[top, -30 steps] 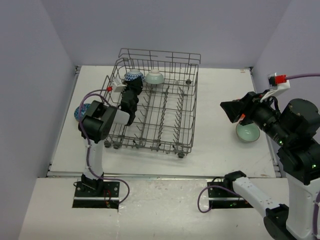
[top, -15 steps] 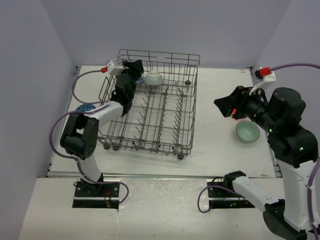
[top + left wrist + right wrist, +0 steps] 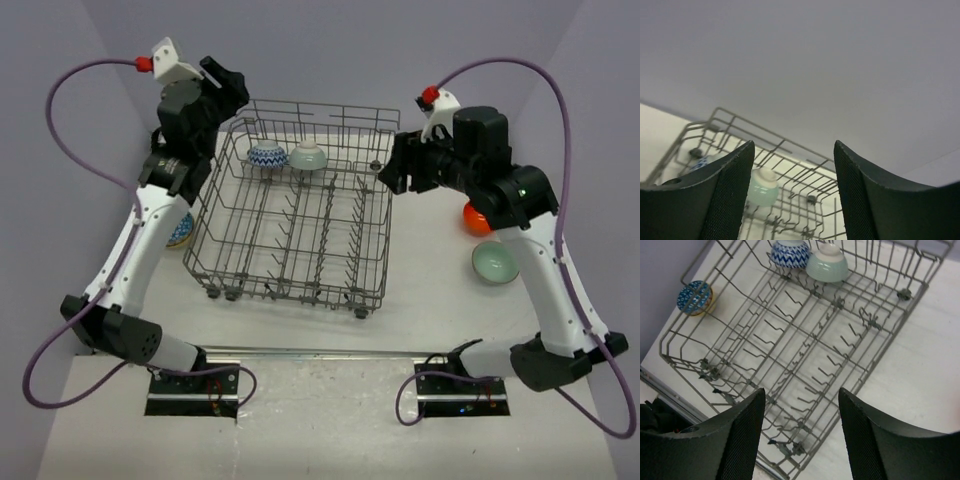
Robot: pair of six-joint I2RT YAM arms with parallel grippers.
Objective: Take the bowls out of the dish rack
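Observation:
The grey wire dish rack (image 3: pixel 300 225) stands mid-table. At its back left two bowls lie side by side, a blue-and-white zigzag bowl (image 3: pixel 267 156) (image 3: pixel 790 252) and an upturned pale mint bowl (image 3: pixel 308 156) (image 3: pixel 827 264) (image 3: pixel 761 186). My left gripper (image 3: pixel 227 82) (image 3: pixel 794 145) hangs high over the rack's back-left corner, open and empty. My right gripper (image 3: pixel 391 172) (image 3: pixel 801 390) hovers over the rack's right rim, open and empty, looking down into the rack.
Three bowls sit on the table outside the rack. A blue patterned bowl (image 3: pixel 181 233) (image 3: pixel 694 297) is left of it, partly behind my left arm. An orange-red bowl (image 3: pixel 477 218) and a mint bowl (image 3: pixel 495 264) are to the right. Grey walls enclose the table.
My left arm has lifted out of the rack's back-left corner, risen high and opened; the zigzag bowl stays in the rack. My right arm has swung left to the rack's right rim.

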